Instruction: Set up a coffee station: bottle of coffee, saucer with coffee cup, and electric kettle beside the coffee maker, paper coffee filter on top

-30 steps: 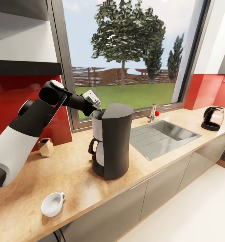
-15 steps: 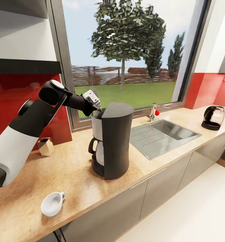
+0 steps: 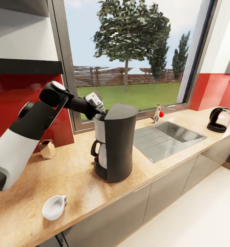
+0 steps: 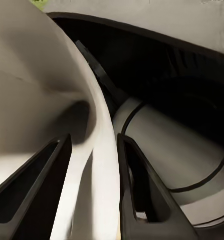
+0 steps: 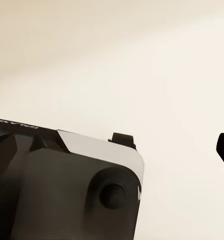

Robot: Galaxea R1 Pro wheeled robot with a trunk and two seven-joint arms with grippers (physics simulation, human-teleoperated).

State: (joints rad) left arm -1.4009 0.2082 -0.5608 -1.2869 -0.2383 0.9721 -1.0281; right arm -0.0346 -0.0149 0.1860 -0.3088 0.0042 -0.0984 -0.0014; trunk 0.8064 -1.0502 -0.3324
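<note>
Left gripper [image 3: 98, 107] holds its place over the coffee maker [image 3: 116, 144] top across the last second, fingers [image 4: 142, 195] closed on a pale paper filter [image 4: 46, 110]; only the camera has drifted. Filter is positioned but not released. Right gripper: state unreadable. Cup [image 3: 54, 207] stands upright on the countertop [image 3: 73, 178]; kettle [image 3: 219, 119] far off; the filter's seating is hidden.

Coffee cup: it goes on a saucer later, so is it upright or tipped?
Upright: the coffee cup stands on the countertop, mouth facing up.
</note>
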